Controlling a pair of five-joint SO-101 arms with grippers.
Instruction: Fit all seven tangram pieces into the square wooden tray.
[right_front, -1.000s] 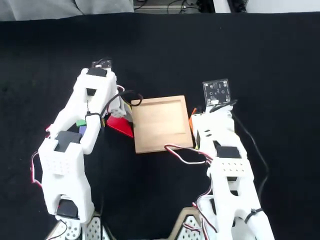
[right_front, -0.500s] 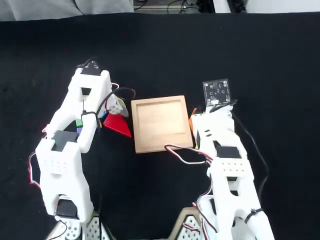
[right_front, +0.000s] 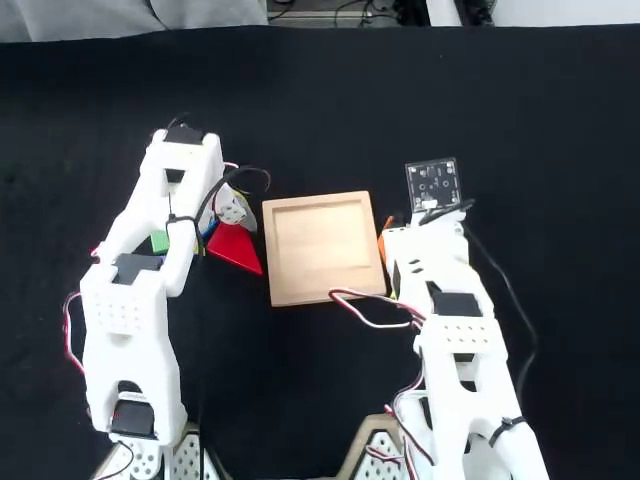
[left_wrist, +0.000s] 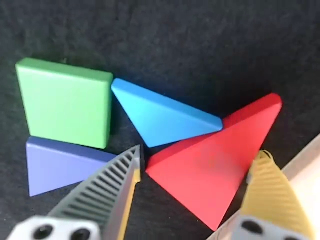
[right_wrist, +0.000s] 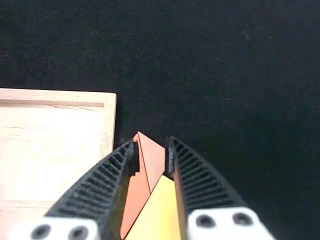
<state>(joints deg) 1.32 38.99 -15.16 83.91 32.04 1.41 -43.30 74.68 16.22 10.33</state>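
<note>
Black-clothed desk (right_front: 520, 110) was seen; beside the wooden tray (right_front: 323, 247) the red triangle (left_wrist: 215, 170), long edge along the rim, was straddled by the wide-open left pincer (left_wrist: 200, 152); the right pincer was part open

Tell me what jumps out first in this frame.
The square wooden tray sits empty at mid-table between the arms. Left of it, the left claw stands open astride a red triangle, with a green square, blue triangle and purple triangle close by. An orange piece and a yellow piece lie beneath the right claw by the tray's right edge.
</note>
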